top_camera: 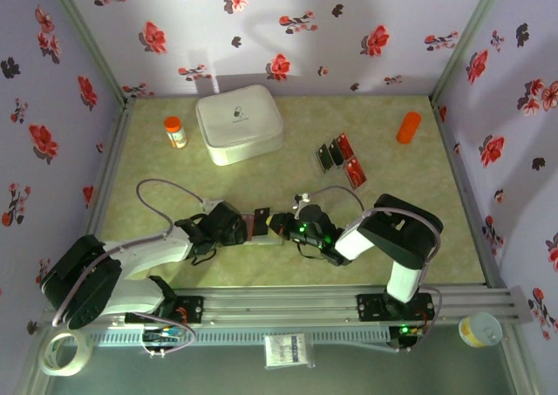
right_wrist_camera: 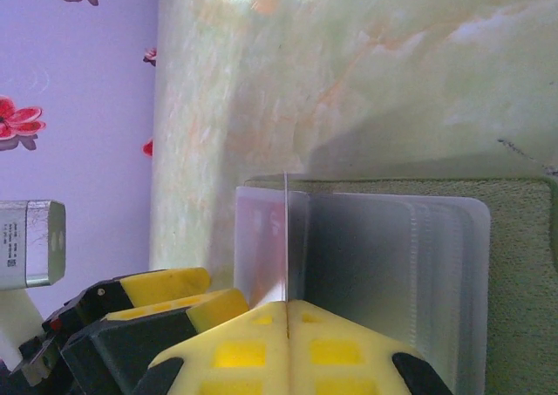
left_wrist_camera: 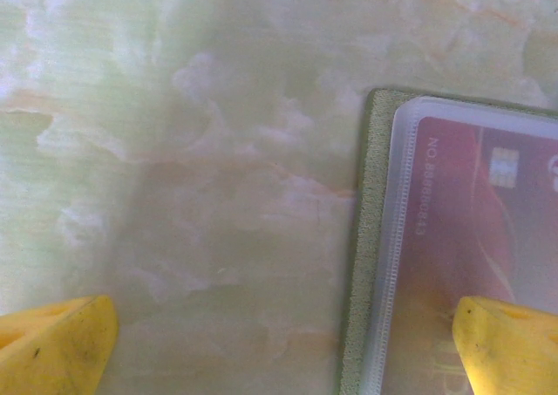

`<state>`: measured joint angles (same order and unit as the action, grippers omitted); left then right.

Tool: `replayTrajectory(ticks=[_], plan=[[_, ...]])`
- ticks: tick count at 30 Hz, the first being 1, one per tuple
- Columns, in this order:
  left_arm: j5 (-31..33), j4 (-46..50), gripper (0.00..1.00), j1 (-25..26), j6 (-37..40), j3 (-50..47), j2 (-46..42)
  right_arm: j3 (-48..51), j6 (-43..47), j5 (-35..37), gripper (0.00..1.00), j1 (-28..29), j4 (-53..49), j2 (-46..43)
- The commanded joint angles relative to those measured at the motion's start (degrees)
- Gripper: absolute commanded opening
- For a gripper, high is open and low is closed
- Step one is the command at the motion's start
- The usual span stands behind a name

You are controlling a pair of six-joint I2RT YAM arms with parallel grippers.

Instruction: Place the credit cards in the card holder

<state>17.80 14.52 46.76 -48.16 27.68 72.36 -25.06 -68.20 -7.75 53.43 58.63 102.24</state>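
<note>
The olive-green card holder (top_camera: 260, 225) lies open on the table between my two grippers. In the left wrist view its olive edge (left_wrist_camera: 370, 238) frames a clear pocket with a red credit card (left_wrist_camera: 488, 212) inside. My left gripper (left_wrist_camera: 279, 347) hangs open over that edge, one yellow fingertip (left_wrist_camera: 510, 347) above the pocket. My right gripper (right_wrist_camera: 286, 306) is shut on a thin black credit card (right_wrist_camera: 285, 238), holding it upright and edge-on over the holder (right_wrist_camera: 523, 264). Several red and black credit cards (top_camera: 342, 161) lie loose at the back right.
A big white rounded box (top_camera: 238, 123) stands at the back, with an orange-capped bottle (top_camera: 175, 132) to its left. An orange cylinder (top_camera: 408, 126) stands far right. Flowered walls enclose the table on three sides.
</note>
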Motion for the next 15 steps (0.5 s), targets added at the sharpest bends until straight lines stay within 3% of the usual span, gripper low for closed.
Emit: replayTrajectory(ticks=[1, 15], plan=[[-0.53, 1.47, 1.00, 0.28, -1.36, -1.11, 0.25, 0.72, -1.13, 1.43, 0.00, 0.56, 1.63, 1.42], [-0.55, 1.38, 1.00, 0.26, -1.29, -1.16, 0.35, 1.95, -5.70, 0.71, 0.00, 0.63, 11.83, 6.35]])
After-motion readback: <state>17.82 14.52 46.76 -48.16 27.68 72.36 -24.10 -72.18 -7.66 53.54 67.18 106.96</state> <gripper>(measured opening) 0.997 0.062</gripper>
